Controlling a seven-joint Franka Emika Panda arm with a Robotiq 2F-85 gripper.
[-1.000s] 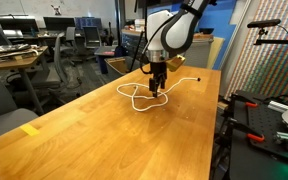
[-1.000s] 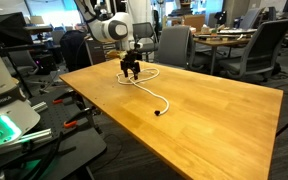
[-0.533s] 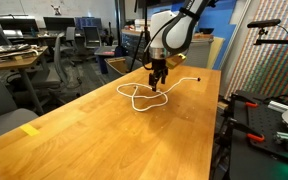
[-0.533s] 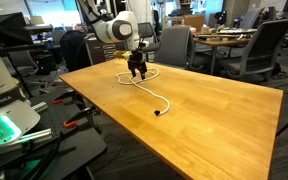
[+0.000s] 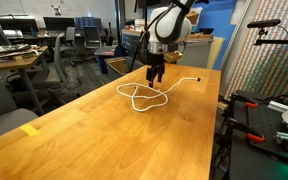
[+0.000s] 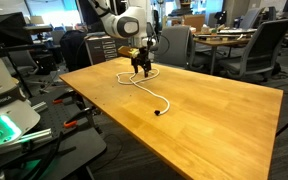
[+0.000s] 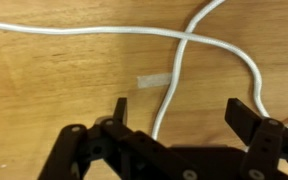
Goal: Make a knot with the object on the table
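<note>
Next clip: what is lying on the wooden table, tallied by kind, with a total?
white cord: 1
yellow tape mark: 1
pale tape patch: 1 (seen only in the wrist view)
Total: 3 on the table

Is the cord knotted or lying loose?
Loose: the cord lies slack on the table, strands merely crossing; open fingers hover above, holding nothing.
</note>
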